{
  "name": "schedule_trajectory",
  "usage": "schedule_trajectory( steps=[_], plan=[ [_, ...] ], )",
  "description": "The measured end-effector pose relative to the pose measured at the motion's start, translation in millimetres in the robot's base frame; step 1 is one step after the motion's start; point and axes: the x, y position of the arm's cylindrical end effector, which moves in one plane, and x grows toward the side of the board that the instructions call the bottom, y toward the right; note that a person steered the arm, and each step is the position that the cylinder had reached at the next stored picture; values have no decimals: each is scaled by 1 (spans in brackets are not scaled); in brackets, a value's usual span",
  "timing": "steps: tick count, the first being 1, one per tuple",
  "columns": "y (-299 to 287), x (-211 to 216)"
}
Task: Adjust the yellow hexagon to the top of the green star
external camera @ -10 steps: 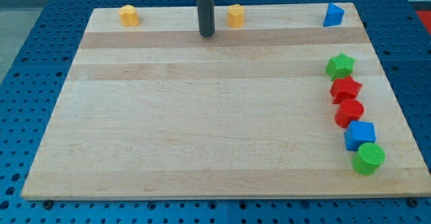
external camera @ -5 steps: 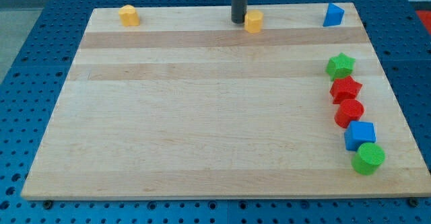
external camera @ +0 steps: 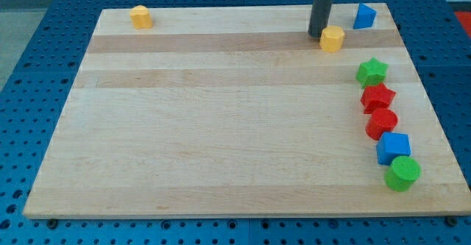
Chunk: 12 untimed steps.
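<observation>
The yellow hexagon (external camera: 333, 38) lies near the board's top right. My tip (external camera: 318, 34) touches its upper left side. The green star (external camera: 372, 72) sits to the hexagon's lower right, at the head of a column of blocks along the right edge. The hexagon is up and to the left of the star, a short gap apart.
A second yellow block (external camera: 140, 16) sits at the top left. A blue triangular block (external camera: 363, 16) is at the top right. Below the star lie a red star (external camera: 377, 97), a red block (external camera: 382, 123), a blue cube (external camera: 394, 148) and a green cylinder (external camera: 402, 173).
My tip moved right along the top of the board, met the yellow hexagon and pushed it right and slightly down toward the green star.
</observation>
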Motion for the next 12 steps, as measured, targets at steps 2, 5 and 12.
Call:
schedule_trajectory(
  steps=[2,5,12],
  plan=[
    [27,13],
    [51,26],
    [60,26]
  ],
)
